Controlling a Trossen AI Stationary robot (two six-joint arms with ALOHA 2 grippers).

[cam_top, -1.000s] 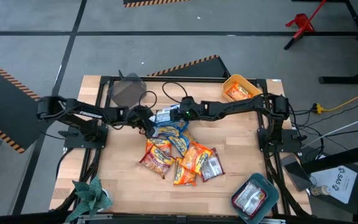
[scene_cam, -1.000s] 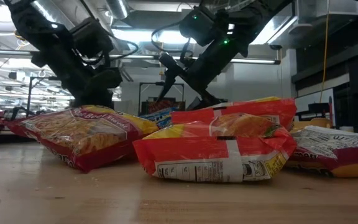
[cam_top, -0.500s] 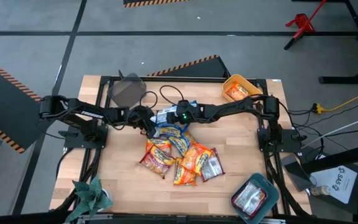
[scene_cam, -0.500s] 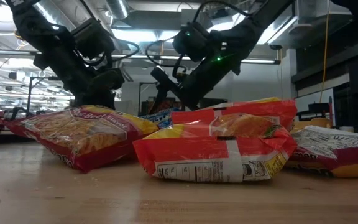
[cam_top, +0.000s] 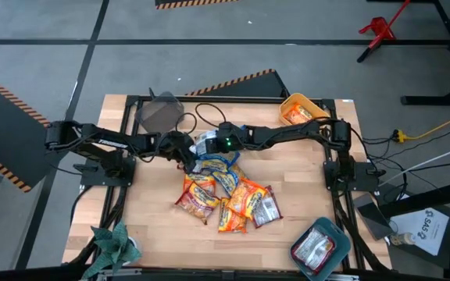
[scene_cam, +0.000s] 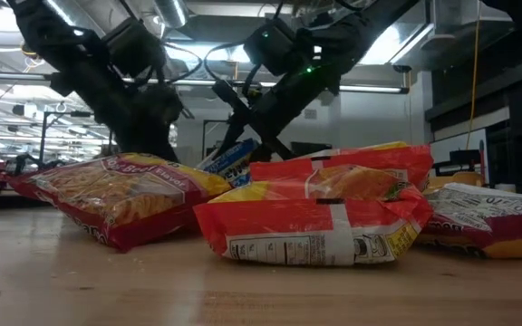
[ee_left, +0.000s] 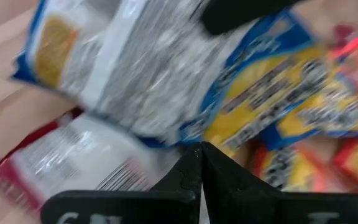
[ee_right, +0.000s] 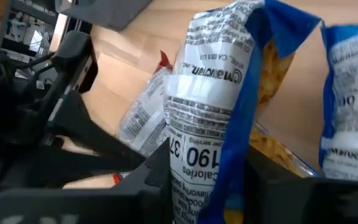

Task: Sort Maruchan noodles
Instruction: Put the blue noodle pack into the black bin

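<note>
A pile of Maruchan noodle packets (cam_top: 223, 191), blue-and-yellow, orange-and-yellow and silver-grey with red, lies mid-table. My right gripper (cam_top: 207, 145) is at the pile's far left end, shut on a blue packet (ee_right: 213, 106) whose white printed back faces the wrist camera. The packet also shows tilted in the low view (scene_cam: 229, 158). My left gripper (cam_top: 186, 154) is just left of it, low over the pile, with its fingers shut to a point (ee_left: 201, 152). Below it lie a silver-grey packet (ee_left: 67, 165) and blue packets (ee_left: 278, 106). My right gripper pinches the blue packet's crinkled body (ee_right: 197, 155) between its two fingers, one on each side, coming from the table's right and slanting down. The packet is tilted, one end raised; its lower end is hidden behind the pile. My left gripper: I cannot tell whether it touches a packet.
A grey bin (cam_top: 158, 114) stands at the far left. A yellow bin (cam_top: 299, 111) at the far right and a teal bin (cam_top: 319, 248) at the near right each hold packets. Cables (cam_top: 209, 117) loop behind the grippers. Bare wood (cam_top: 151, 211) shows left of the pile.
My right gripper has barely moved, still beside my left gripper. The blue packet, which lay flat behind the pile, now has one end tipped up in its fingers.
</note>
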